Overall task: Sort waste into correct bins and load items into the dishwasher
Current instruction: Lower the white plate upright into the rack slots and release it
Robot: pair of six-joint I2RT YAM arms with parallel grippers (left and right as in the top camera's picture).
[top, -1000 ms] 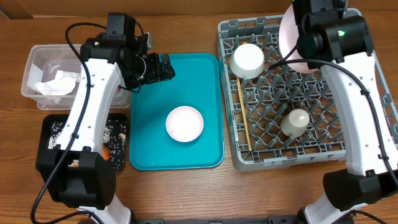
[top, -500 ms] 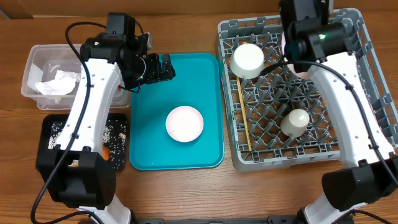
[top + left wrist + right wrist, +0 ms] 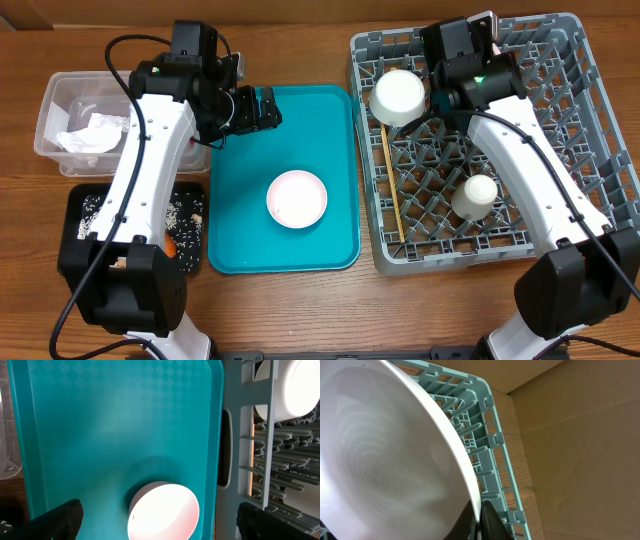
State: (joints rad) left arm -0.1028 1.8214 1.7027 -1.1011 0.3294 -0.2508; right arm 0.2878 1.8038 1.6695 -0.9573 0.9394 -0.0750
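- Between the clenched fingers of the right pincer (image 3: 480, 521), the rim of the round white plate (image 3: 385, 460) is being pinched. The plate is standing on edge over the back middle of the grey dish rack (image 3: 487, 430).
- Below that pincer, the plate's lower edge is running out of view, so I cannot tell whether it is sitting between pegs.
- The grip is taking only a thin bite of a smooth rim. The plate could be swinging or slipping, and letting go before it is slotted would likely tip it flat across the pegs.
- Just beside that pincer, an upturned white bowl (image 3: 400, 96) is standing close enough for a falling plate to knock.
- The left pincer (image 3: 268, 107) is hanging released, jaws wide, over the teal tray (image 3: 100, 420).
- Ahead of it, the second white bowl (image 3: 162, 510) is lying on the tray, apart from the fingers. An off-centre bite could send it skidding on that slick surface.
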